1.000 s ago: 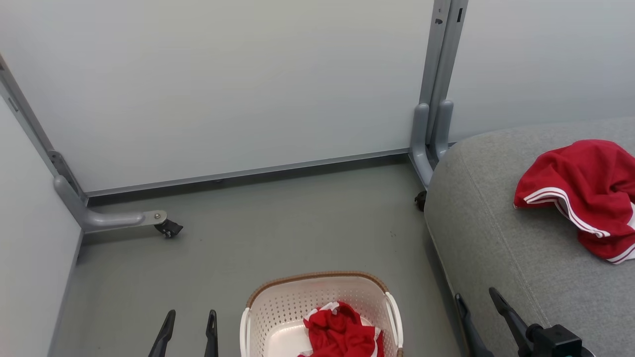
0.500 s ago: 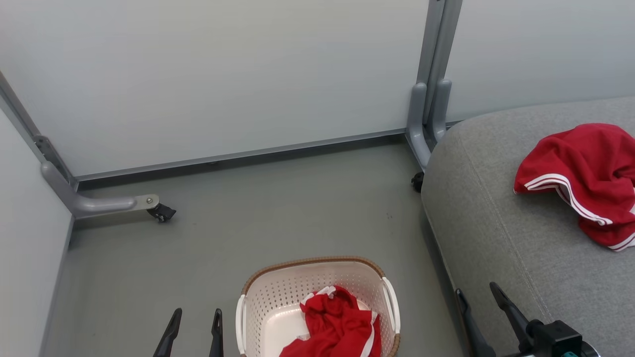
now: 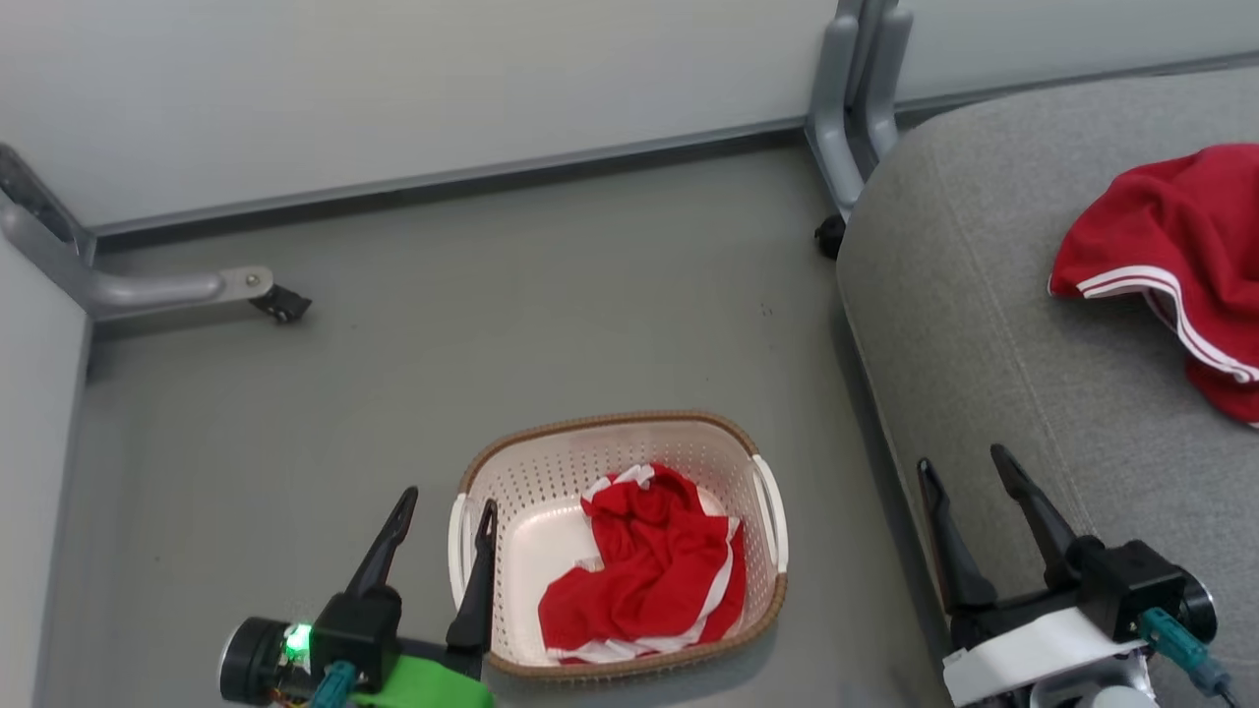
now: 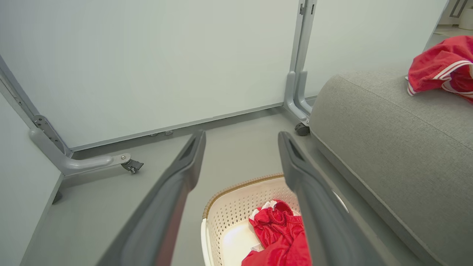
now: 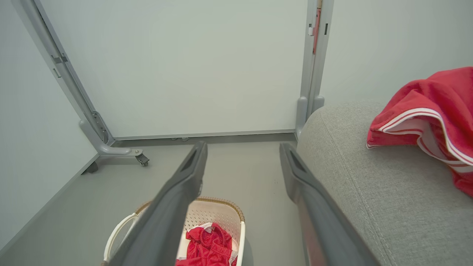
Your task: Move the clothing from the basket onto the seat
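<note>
Left pincer (image 3: 448, 498), spread and empty, hangs beside the basket (image 3: 610, 423), clothing (image 3: 649, 570) inside to its right.

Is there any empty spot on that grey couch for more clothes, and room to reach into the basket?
Yes. The seat is bare from its rounded left edge to the red garment on its right. In the basket, the left part of the bottom is bare; the clothing crowds its right side.
</note>
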`<state>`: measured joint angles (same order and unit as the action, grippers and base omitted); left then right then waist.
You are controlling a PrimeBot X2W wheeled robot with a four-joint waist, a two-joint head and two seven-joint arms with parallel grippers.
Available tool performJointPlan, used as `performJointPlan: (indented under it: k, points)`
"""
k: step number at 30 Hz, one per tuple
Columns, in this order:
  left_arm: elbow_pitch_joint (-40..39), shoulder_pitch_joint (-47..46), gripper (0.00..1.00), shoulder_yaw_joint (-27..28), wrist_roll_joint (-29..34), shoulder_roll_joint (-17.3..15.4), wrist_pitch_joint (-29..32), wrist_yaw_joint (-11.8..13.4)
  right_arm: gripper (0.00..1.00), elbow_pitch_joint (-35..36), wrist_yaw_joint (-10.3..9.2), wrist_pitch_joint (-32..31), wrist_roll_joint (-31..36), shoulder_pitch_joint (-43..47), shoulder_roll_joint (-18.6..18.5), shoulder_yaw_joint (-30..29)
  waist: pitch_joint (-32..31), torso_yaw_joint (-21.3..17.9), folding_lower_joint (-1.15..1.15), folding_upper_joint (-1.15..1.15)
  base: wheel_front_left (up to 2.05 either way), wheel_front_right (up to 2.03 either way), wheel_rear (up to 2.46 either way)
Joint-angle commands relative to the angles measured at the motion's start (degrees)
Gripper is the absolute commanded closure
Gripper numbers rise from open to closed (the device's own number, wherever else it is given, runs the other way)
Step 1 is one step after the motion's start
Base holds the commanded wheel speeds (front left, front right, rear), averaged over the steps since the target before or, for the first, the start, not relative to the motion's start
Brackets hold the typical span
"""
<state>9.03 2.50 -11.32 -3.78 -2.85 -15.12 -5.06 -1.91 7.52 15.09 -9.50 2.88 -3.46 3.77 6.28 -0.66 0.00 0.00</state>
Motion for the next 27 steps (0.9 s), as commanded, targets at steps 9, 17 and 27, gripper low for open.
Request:
performJointPlan:
  k: [9, 17, 27]
  points:
    - [6.14, -14.55, 0.00, -4.38, 2.85, -0.75, -0.04, -1.92, 0.00, 3.56, -0.06, 0.11, 0.81, -8.96, -1.82, -0.96, 21.62, 0.40, 0.00, 0.00, 0.00, 0.00, 0.00]
    - [14.96, -27.52, 0.00, -12.94, 1.86, -3.13, -0.05, -2.47, 0.00, 5.44, -0.06, 0.11, 0.44, -16.01, -4.02, -3.25, 32.13, 0.45, 0.00, 0.00, 0.00, 0.00, 0.00]
    - [31.37, -45.87, 0.00, -29.95, -2.28, -5.52, -0.05, -2.47, 0.00, 8.02, -0.06, 0.11, 1.47, -23.22, -5.62, -2.02, 42.69, -1.36, 0.00, 0.00, 0.00, 0.00, 0.00]
